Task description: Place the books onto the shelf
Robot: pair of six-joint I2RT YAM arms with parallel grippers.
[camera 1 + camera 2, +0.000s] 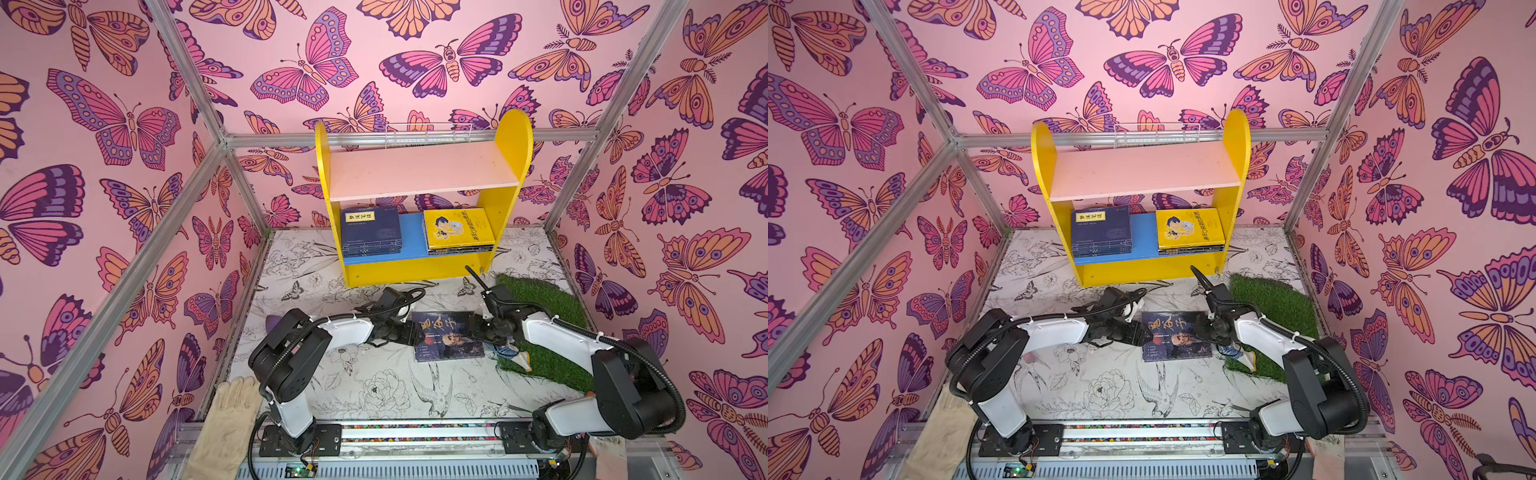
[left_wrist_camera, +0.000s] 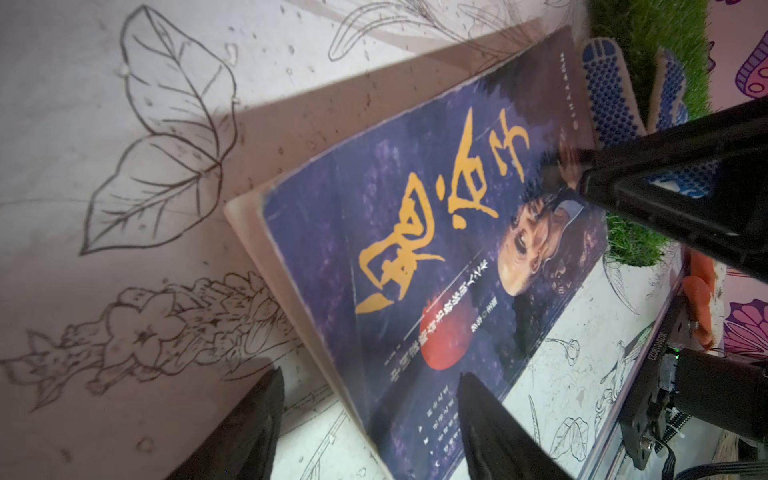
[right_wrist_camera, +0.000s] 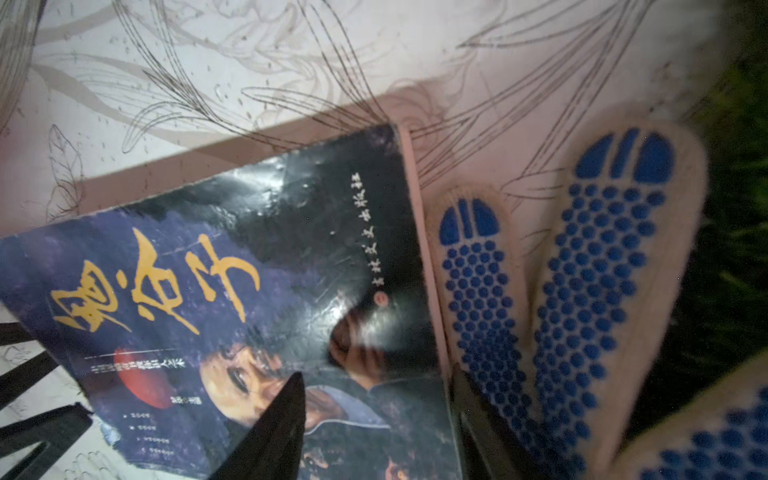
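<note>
A dark book with a gold title and an old man's portrait (image 1: pixel 446 338) (image 1: pixel 1173 340) lies on the table between both arms. At its left edge my left gripper (image 1: pixel 409 332) (image 2: pixel 372 376) is open, with one finger (image 2: pixel 490 432) over the cover and the other over the table. At the book's right edge my right gripper (image 1: pixel 478 327) (image 3: pixel 376 378) is open too, one finger (image 3: pixel 278 419) over the portrait and the other beside the edge. The yellow shelf (image 1: pixel 513 137) (image 1: pixel 1235 137) stands at the back. Its blue lower board holds a navy stack (image 1: pixel 371 230) and a yellow-topped stack (image 1: pixel 457 228).
A green turf mat (image 1: pixel 540 328) lies to the right with a blue dotted glove (image 1: pixel 509 353) (image 3: pixel 602 270) touching the book's right edge. A beige glove (image 1: pixel 226 419) hangs at the front left. A white wire basket (image 1: pixel 428 133) sits behind the shelf's pink upper board (image 1: pixel 419 170).
</note>
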